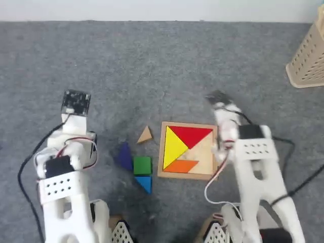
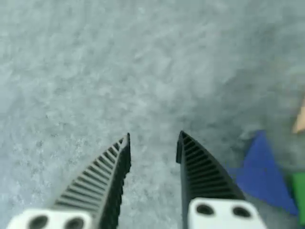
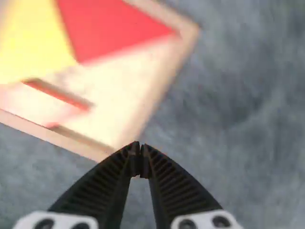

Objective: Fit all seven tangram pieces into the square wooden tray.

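The square wooden tray point(image 1: 188, 124) lies on the grey carpet and holds a red triangle point(image 1: 191, 135), a yellow triangle point(image 1: 175, 147) and an orange parallelogram point(image 1: 181, 165). To its left lie a tan triangle point(image 1: 145, 135), a dark blue triangle point(image 1: 123, 156), a green square point(image 1: 142, 165) and a light blue triangle point(image 1: 144, 183). My right gripper point(image 3: 138, 145) is shut and empty, just off the edge of the tray point(image 3: 188, 36). My left gripper point(image 2: 152, 143) stands open over bare carpet, with the dark blue triangle point(image 2: 259, 167) off to one side.
A beige perforated container point(image 1: 309, 55) stands at the back right. Cables trail beside both arm bases near the front edge. Open carpet stretches behind the tray and the loose pieces.
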